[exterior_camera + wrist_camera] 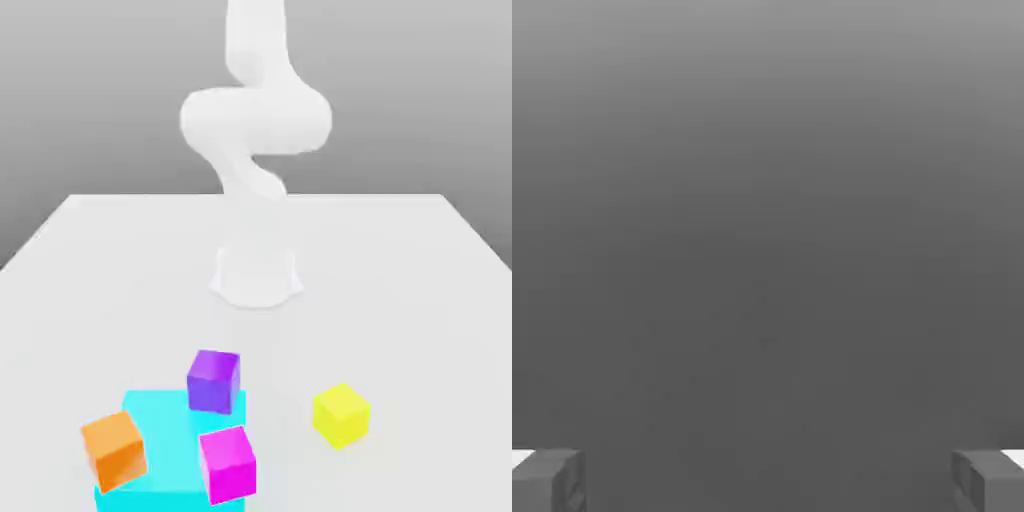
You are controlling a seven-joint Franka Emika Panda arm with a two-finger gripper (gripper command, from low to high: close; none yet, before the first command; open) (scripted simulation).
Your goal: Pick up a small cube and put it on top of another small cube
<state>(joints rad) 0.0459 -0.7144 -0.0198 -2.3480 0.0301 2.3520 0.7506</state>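
My gripper [769,482] is spread wide, a finger at each side of the hand view, nothing between them. Plain grey beyond, no cube in that view, so I'm not lined up on anything.

Arm [255,120]: base [256,275] at the far side of the desk [130,270], links rising and folding above it, top running out of the exterior view. Can't read the wrist angle from here.

Yellow cube [341,416] sits on the desk toward the exterior view's right, apart from the rest. The cyan block [175,440] is toward the exterior view's left, with the purple [213,381], orange [114,451] and magenta [228,465] cubes around or on it; can't tell exactly what each rests on.

Step in hand, my read: pre-grasp, no stack made. Next: bring the hand over yellow, point it down, turn to match the cube's skewed faces, descend open, close on two opposite sides. Then lift and set it square on another small cube; which one, task doesn't say. Off-centre release could tip it.
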